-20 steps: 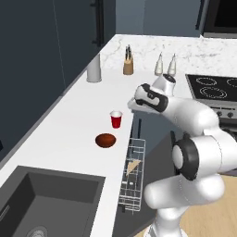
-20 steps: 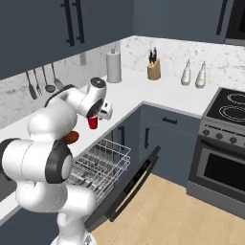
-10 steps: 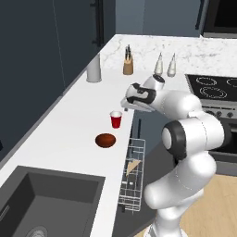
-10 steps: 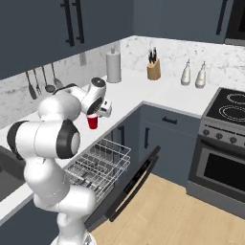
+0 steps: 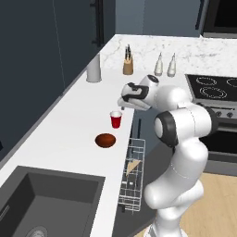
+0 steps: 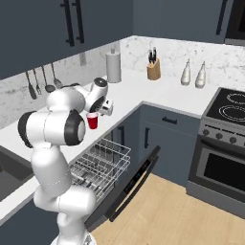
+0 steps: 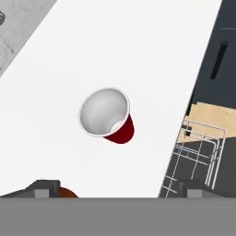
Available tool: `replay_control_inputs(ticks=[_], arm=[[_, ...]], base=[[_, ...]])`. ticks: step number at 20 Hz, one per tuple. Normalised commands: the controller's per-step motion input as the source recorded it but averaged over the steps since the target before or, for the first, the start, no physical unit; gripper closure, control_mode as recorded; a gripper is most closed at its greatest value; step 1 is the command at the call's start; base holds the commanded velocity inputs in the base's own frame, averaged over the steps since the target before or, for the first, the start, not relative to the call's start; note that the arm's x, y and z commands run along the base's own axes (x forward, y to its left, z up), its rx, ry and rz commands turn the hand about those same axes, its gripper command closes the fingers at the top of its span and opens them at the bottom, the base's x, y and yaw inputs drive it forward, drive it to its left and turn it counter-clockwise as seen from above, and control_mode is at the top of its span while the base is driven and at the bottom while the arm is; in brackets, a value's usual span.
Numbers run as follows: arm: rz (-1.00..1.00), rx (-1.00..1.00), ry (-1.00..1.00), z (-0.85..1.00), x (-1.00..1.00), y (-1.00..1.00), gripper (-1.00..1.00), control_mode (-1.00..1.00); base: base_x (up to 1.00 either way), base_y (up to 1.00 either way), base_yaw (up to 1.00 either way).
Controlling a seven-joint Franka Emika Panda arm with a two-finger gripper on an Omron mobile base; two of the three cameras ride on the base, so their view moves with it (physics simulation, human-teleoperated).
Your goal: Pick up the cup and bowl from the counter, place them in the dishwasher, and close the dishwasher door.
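Gripper jaws spread wide, empty, poised above the cup, arm folded over the counter edge. Cup stands upright near the bowl. Bowl is mostly cut off in the hand view.

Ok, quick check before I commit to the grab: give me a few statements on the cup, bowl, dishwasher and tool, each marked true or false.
1. The cup stands upright on the counter. True.
2. The tool is shut on the cup. False: its jaws are open and it hovers above the cup, holding nothing.
3. The bowl already sits in the dishwasher rack. False: it is on the counter, beside the cup on the sink side.
4. The dishwasher door is down, with the rack pulled out. True.
5. The cup lies on its side. False: the hand view looks down into its white inside.
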Motion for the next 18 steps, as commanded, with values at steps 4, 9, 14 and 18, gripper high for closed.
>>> replay_control_inputs(ticks=[4, 9, 14, 18], arm=[[0.0, 0.0, 0.0, -0.13, 0.36, 0.0, -1.0, -1.0], [0.0, 0.0, 0.0, -0.17, 0.39, 0.01, -1.0, -1.0], [0.0, -0.01, 0.0, -0.29, 0.3, 0.1, -1.0, -1.0], [-0.02, -0.04, 0.0, -0.38, 0.26, 0.22, -1.0, -1.0]], base=[[0.0, 0.0, 0.0], [0.0, 0.0, 0.0], [0.0, 0.0, 0.0], [0.0, 0.0, 0.0]])
